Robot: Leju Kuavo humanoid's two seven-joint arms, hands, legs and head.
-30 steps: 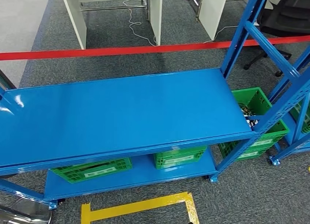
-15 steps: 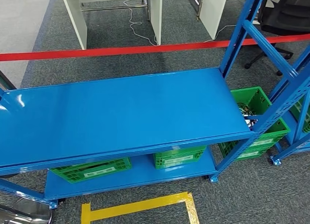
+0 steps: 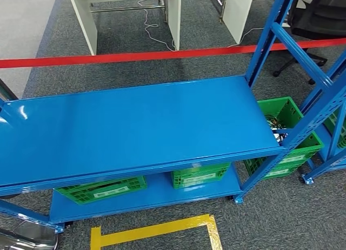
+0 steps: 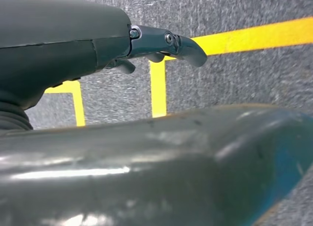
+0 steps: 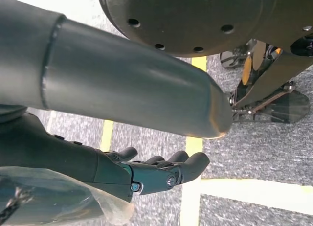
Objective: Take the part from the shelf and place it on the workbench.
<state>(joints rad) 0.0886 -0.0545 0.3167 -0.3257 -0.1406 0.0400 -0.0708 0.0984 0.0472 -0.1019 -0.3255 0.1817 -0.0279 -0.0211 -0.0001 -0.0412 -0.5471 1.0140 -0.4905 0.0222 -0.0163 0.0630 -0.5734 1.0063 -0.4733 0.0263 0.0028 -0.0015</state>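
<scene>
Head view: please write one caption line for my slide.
Bare blue shelf above green crates on its lower level, yellow floor tape in front.

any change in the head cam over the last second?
Only a slight shift of the whole picture early on, so the camera moved, not the things. The blue shelf, its green crates and the red tape stayed put. Both hands hang over the floor holding nothing: left hand, right hand.
</scene>
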